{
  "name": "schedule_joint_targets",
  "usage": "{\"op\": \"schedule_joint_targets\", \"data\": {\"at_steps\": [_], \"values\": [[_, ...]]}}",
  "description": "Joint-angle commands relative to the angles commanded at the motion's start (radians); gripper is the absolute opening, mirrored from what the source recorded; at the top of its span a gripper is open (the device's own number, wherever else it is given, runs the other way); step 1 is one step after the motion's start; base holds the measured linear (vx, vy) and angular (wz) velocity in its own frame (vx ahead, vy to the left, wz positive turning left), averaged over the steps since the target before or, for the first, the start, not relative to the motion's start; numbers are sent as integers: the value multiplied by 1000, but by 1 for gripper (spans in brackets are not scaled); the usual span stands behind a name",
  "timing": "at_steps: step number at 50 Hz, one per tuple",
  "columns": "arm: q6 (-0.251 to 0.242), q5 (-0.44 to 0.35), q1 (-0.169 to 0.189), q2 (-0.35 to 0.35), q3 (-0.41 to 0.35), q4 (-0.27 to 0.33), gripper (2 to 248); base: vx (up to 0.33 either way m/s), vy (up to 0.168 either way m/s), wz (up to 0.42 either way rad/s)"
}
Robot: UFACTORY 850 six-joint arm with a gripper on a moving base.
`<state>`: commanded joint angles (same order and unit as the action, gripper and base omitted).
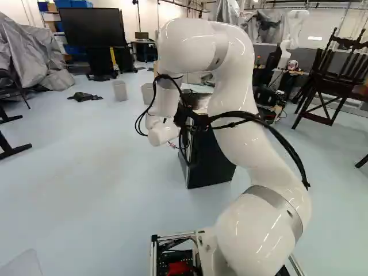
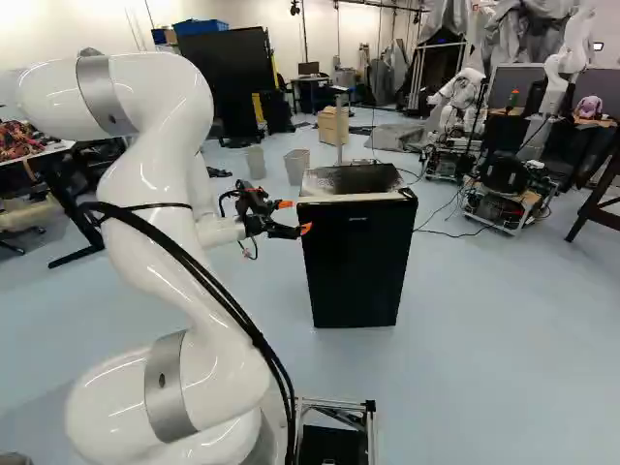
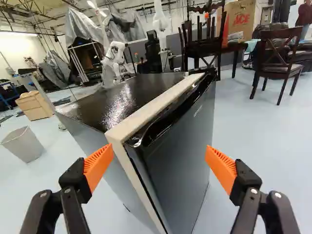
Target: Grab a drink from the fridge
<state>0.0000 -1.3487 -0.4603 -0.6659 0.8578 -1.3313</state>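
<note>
In the left base view, one white arm leaned out over the floor, and beyond its wrist stood one small black fridge, partly hidden behind it. Two bins stood farther off. In the right base view the fridge showed its whole dark front, upright on the floor, its door looking shut. The one hand was just beside the fridge's upper front edge, with nothing held. No drink showed, so the drink was presumably inside, and how many there were could not be told. In the wrist view the hand's two fingers stood wide apart, one orange pad on each, and the near upper corner of the fridge lay ahead, between their lines. One door showed, with one dark recess along its top edge. The door would probably feel stiff, smooth and rather slippery on its flat face, with some drag from the seal at first, so the lip at that recess seemed the place to take hold, or the free side edge; which side was hinged could not be told. The fridge itself would likely be heavy, though a hard sideways push might shift it. A drink, once reached, should be light, perhaps slick with cold, and best held gently round its middle.
</note>
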Motion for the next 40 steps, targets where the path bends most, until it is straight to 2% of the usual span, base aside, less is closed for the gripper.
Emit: {"op": "schedule_joint_targets", "data": {"at_steps": [13, 26, 40], "values": [[-2, 0, 8, 0, 1, 0, 247, 0, 0, 0], [-96, 0, 8, 0, 1, 0, 247, 0, 0, 0], [-115, 0, 8, 0, 1, 0, 247, 0, 0, 0]]}}
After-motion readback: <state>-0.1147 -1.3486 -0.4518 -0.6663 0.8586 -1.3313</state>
